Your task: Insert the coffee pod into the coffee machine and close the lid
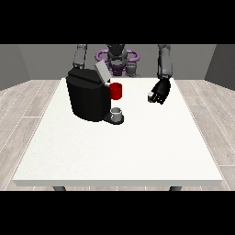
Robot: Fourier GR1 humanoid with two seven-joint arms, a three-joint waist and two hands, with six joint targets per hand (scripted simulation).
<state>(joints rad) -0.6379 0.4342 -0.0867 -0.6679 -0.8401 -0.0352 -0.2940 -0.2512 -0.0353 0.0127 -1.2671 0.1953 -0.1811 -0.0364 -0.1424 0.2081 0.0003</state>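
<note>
1. One white desk is carrying the black machine, sitting at the view's left with its lid tilting up, open.
2. Hand at the view's right is hovering well apart from the machine, fingers curling, grasping the small pale pod; the other hand is hiding behind the machine.
3. Small grey cup is sitting at the machine's base, below a red thing at the machine; inserting and closing are, I judge, remaining.

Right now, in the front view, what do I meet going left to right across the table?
Coffee machine → grey thing on the machine's base, below a red thing at the machine → hand at the view's right.
</note>
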